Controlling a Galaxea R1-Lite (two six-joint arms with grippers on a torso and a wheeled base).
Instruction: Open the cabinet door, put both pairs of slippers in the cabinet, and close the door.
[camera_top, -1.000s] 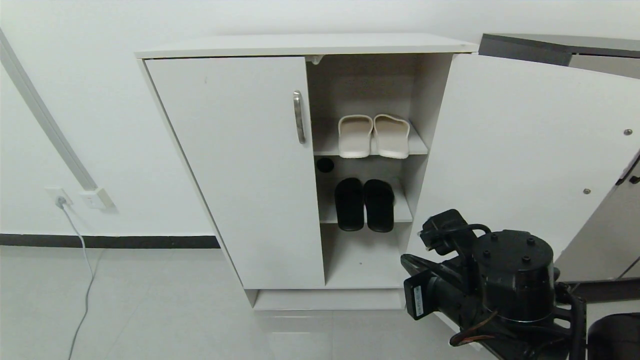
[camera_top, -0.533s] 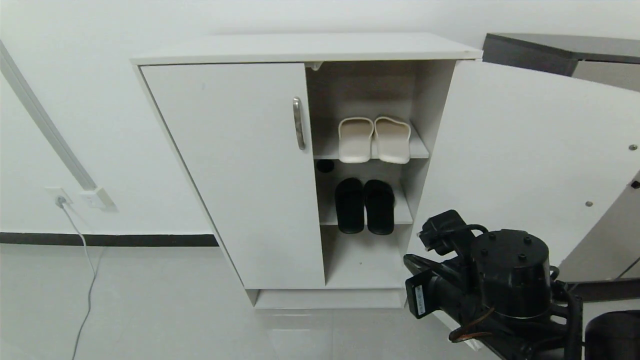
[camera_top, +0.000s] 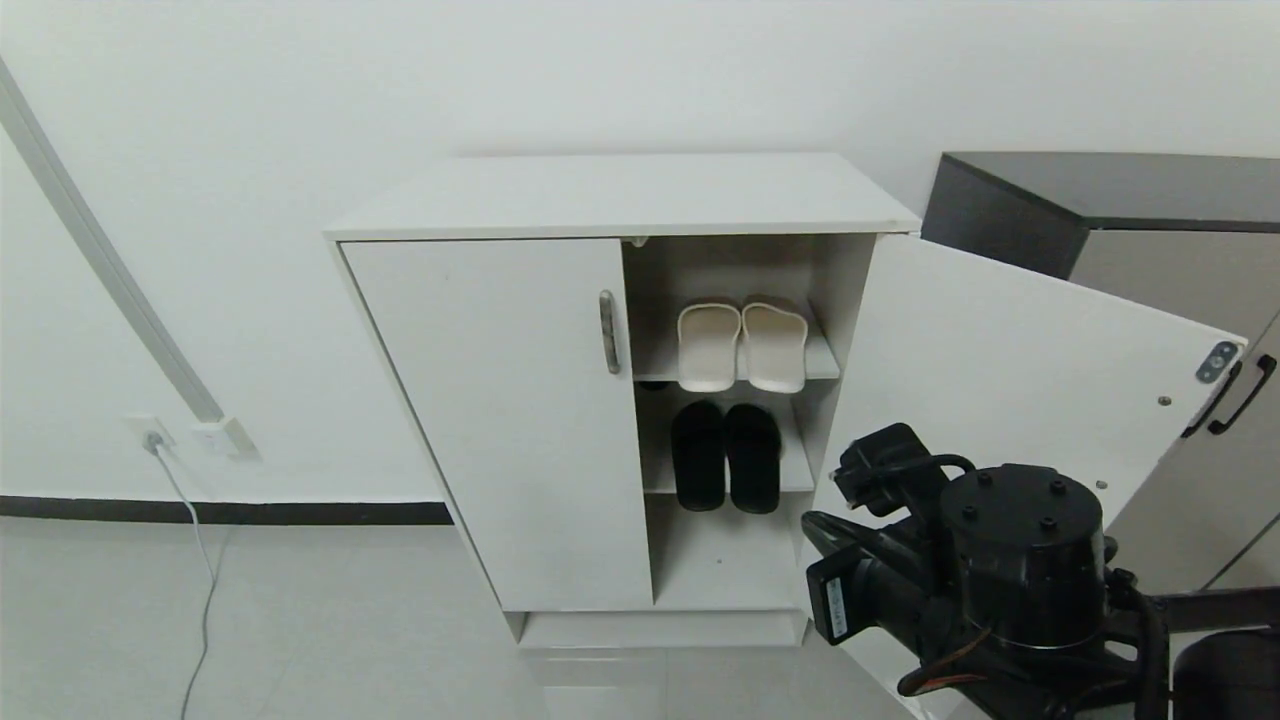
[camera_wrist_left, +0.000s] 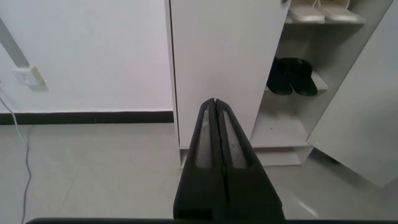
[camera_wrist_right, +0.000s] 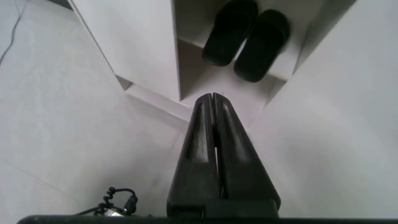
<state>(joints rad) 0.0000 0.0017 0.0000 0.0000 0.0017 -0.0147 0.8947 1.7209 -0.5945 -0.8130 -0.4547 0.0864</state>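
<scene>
Both pincers are pressed fully shut and hold nothing. The left pincer has its two fingers flat against each other and hangs over the pale floor, on the near side of the cabinet, pointing toward the foot of the left door. The right pincer, its fingers likewise closed with no gap, hangs over the floor just near of the open compartment, pointing toward the black slippers. The white cabinet stands against the far wall. Its left door is closed, with a metal handle upright along its right edge. The right door is swung wide open toward the near right, and the right arm's wrist sits in front of its lower edge. Inside the right half, the cream slippers lie side by side on the upper shelf, their near ends reaching slightly past the shelf's near edge. The black slippers lie side by side on the shelf below, directly under the cream pair. Left of the cabinet, low on the wall, is a wall socket with a grey cable trailing down to the floor. To the right of the cabinet stands a dark unit.
</scene>
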